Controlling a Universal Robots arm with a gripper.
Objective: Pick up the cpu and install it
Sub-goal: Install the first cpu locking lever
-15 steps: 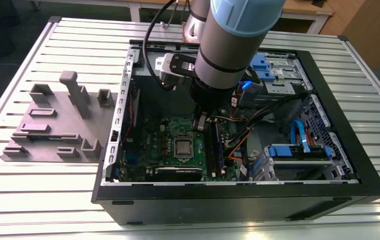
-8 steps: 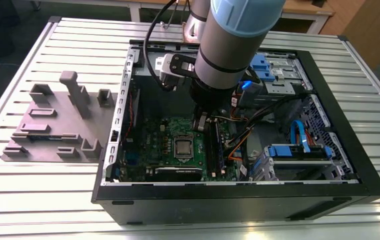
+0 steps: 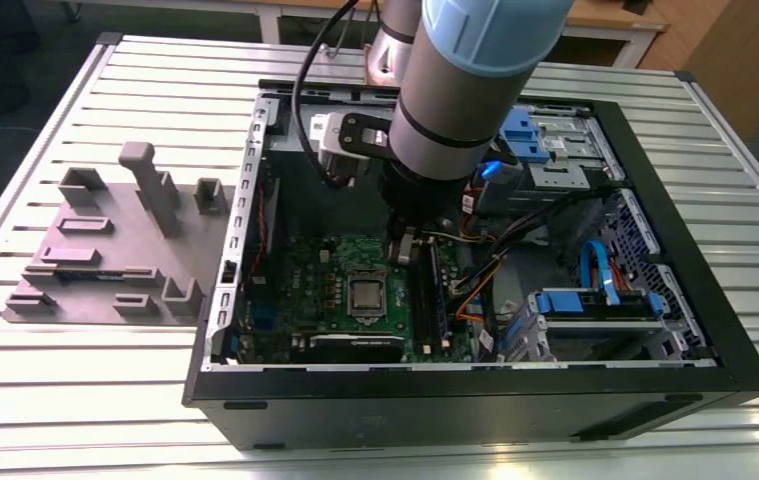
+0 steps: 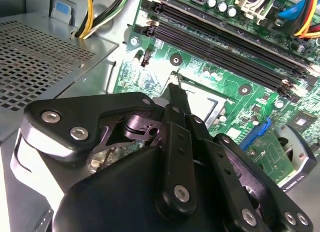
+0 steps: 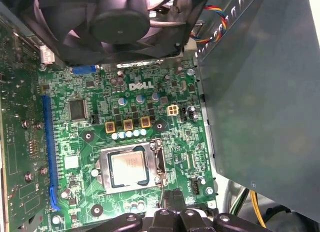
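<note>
The arm reaches down into the open computer case [image 3: 486,395], which lies on its side on a slatted metal table [image 3: 86,400]. The gripper [image 4: 176,89] hangs above the green motherboard [image 5: 80,192], close to the socket frame [image 5: 161,164] edge. In the second wrist view its fingers [image 4: 175,99] appear drawn together to a narrow tip with nothing between them (the black linkage hides much of the tip). The cpu [image 5: 129,168] sits flat inside the socket frame, silver top up, in the first wrist view; in the exterior view it [image 3: 364,293] shows as a pale square near the middle of the board, just below the arm. Beside the socket run 2 long black memory slots [image 4: 225,46]. A black cooling fan [image 5: 105,21] stands at the far board edge. A blue expansion slot [image 5: 50,152] runs along 1 side of the socket. On the table at the exterior view's left rests a grey fixture block [image 3: 106,255], right beside the case.
</note>
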